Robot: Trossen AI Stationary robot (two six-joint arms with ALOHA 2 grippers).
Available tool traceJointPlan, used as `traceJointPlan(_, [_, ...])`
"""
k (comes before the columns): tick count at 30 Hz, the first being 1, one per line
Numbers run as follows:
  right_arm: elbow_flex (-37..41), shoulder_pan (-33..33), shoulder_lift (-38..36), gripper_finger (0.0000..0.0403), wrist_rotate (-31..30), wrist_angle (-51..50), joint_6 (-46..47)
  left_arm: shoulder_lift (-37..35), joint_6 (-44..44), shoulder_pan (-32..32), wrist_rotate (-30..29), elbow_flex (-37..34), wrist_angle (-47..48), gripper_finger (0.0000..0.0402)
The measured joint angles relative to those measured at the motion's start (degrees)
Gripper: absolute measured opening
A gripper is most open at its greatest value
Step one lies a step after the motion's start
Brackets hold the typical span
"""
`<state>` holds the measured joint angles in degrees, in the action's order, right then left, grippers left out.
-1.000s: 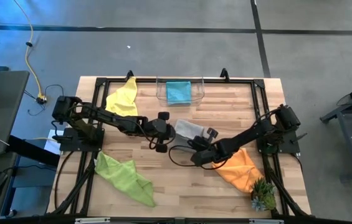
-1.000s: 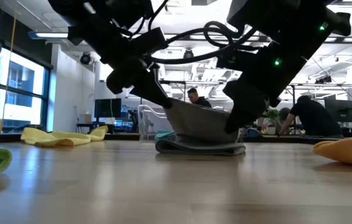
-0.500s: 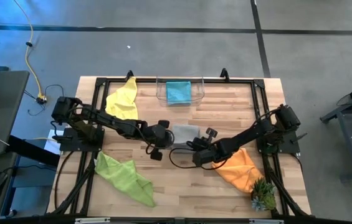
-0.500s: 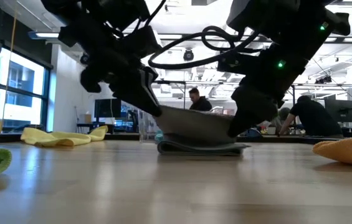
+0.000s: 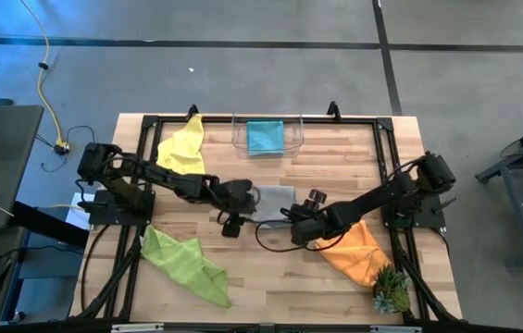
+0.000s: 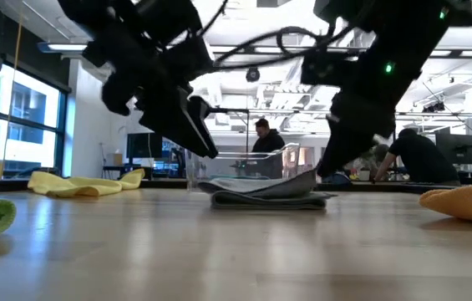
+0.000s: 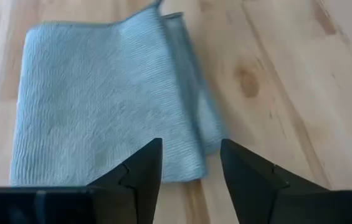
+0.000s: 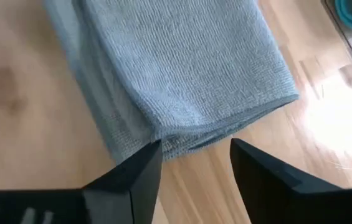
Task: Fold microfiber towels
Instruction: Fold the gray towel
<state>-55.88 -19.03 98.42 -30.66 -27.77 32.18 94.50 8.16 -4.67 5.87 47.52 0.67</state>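
Since a second ago we have let the grey towel (image 5: pixel 275 198) go: its raised top layer has dropped towards the fold but still stands up at the right end, and both grippers have backed off its edges. The left gripper (image 5: pixel 242 197) sits just beside the towel's left edge, jaws released and holding nothing; its fingers (image 7: pixel 139 171) stand apart over the cloth's near edge. The right gripper (image 5: pixel 300 222) is at the towel's right corner, jaws likewise parted and empty, fingers (image 8: pixel 138 171) apart above the hem.

The grey towel lies folded mid-table, in front of the bin (image 5: pixel 239 139). From the low view its far side is hidden, and we cannot count its layers for certain.

We count five towels: grey, yellow (image 5: pixel 184 146) at the back left, green (image 5: pixel 187 264) at the front left, teal (image 5: pixel 265 136) inside the bin, and orange (image 5: pixel 359 250) at the front right, partly covered by the right arm. One plant (image 5: pixel 392 288) stands touching the orange towel.
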Motion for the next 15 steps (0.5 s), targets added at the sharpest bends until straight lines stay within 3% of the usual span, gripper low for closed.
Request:
traceJointPlan(6, [0.5,0.0,-1.9,0.0174,6.7,-0.2,-3.9,0.0,-1.7,-5.5,12.3,-4.8,-6.1,0.0141])
traceJointPlan(15, [0.5,0.0,-1.6,0.0181,8.4,4.2,-5.7,-1.7,0.7,-5.3,11.9,-12.0,-17.9,0.0112])
